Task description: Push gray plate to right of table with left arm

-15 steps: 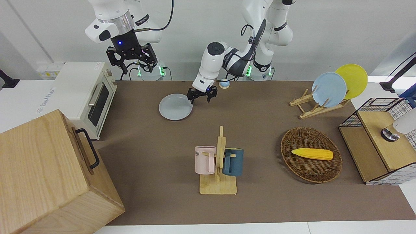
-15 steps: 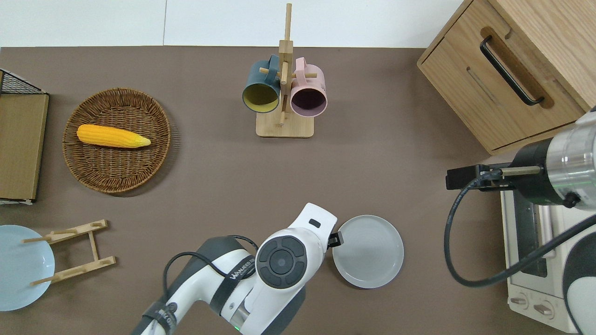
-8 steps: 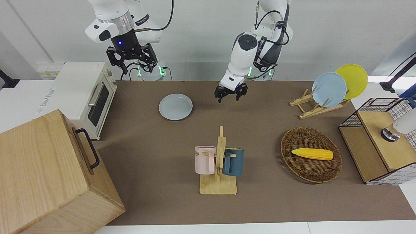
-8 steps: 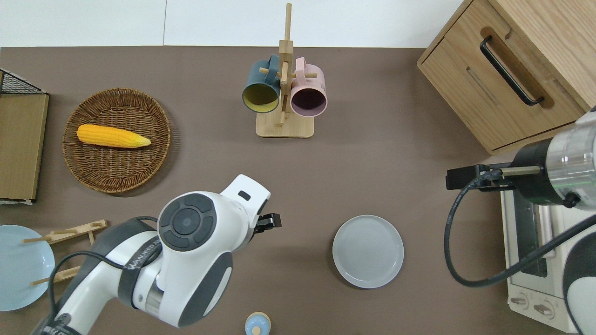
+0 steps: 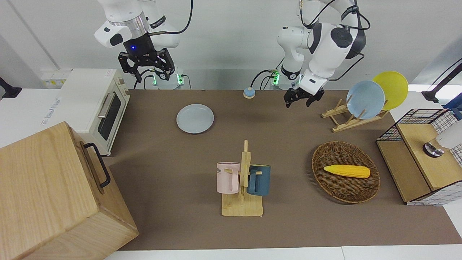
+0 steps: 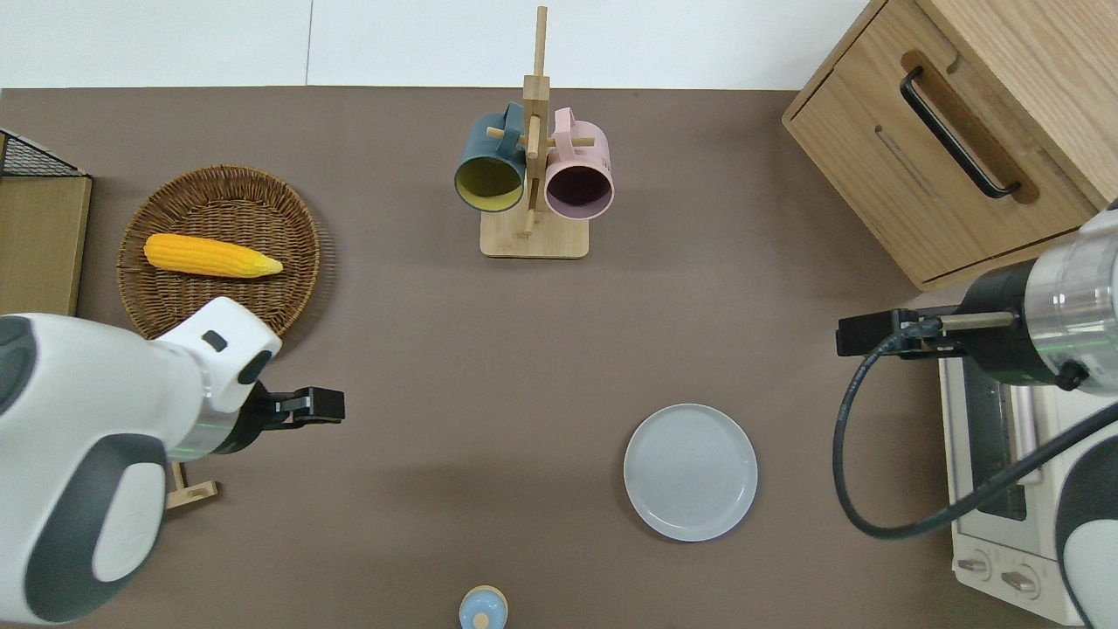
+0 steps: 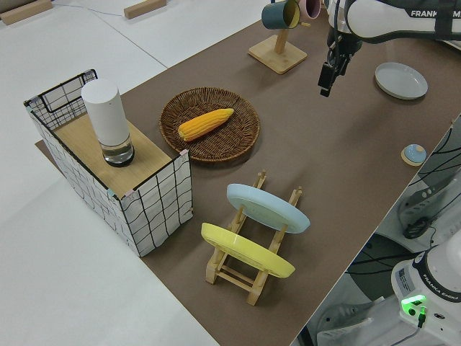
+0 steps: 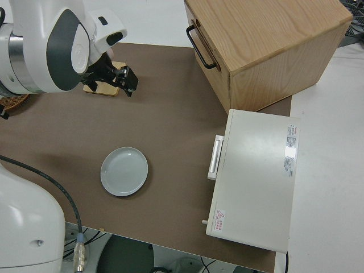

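Note:
The gray plate point(image 5: 195, 118) lies flat on the brown table point(image 5: 288, 224), toward the right arm's end and near the robots' edge. It also shows in the overhead view point(image 6: 690, 472), the left side view point(image 7: 400, 79) and the right side view point(image 8: 124, 171). My left gripper point(image 5: 304, 102) is up in the air, well away from the plate and holding nothing. In the overhead view point(image 6: 325, 405) it is over bare table beside the wicker basket. My right arm is parked, and its gripper point(image 5: 146, 68) holds nothing.
A mug rack point(image 6: 533, 175) with two mugs stands mid-table. A wicker basket point(image 6: 218, 297) holds a corn cob. A wooden rack point(image 5: 346, 121) carries a sky-blue and a yellow plate. A wooden cabinet point(image 6: 961, 131), a toaster oven point(image 5: 94, 104), a wire crate point(image 5: 422, 155) and a small blue knob point(image 6: 482, 609) are also on the table.
My left gripper has left the gray plate's rim, risen and swung toward the left arm's end of the table. The plate and the right arm have not moved.

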`<state>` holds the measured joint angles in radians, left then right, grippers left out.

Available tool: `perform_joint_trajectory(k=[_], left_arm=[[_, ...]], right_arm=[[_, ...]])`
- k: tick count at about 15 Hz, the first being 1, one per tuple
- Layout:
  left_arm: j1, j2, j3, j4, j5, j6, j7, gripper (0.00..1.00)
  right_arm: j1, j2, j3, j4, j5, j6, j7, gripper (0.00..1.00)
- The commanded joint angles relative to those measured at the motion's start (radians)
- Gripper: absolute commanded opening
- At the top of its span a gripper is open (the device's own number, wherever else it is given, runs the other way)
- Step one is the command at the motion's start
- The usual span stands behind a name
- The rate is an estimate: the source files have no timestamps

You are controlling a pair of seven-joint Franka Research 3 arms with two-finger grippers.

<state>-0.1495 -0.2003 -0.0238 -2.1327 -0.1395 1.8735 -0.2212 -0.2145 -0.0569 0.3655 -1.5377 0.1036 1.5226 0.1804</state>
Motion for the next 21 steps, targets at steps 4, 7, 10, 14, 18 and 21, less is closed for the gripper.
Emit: perform_joint_trajectory(k=[4,7,10,14,18,21], left_arm=[[-0.001,-0.111,0.179,0.013,0.087,-0.118,0.180,0.99],[0.001,-0.111,0.196,0.103,0.110,-0.209,0.201,0.99],[0.002,-0.099,0.199,0.198,0.123,-0.283,0.206,0.99],[0.001,-0.087,0.199,0.235,0.127,-0.300,0.207,0.99],[-0.001,-0.026,0.199,0.334,0.124,-0.353,0.207,0.99],[0.001,0.086,0.199,0.518,0.120,-0.445,0.206,0.99]], right_arm=[[-0.006,0.006,0.003,0.014,0.016,-0.005,0.002,0.996],[-0.006,0.005,0.003,0.014,0.016,-0.005,0.002,0.996],[-0.006,0.006,0.003,0.014,0.016,-0.005,0.002,0.996],[-0.006,0.006,0.003,0.014,0.016,-0.005,0.002,0.996],[-0.006,0.006,0.003,0.014,0.016,-0.005,0.002,0.996],[-0.006,0.006,0.003,0.014,0.016,-0.005,0.002,0.996]])
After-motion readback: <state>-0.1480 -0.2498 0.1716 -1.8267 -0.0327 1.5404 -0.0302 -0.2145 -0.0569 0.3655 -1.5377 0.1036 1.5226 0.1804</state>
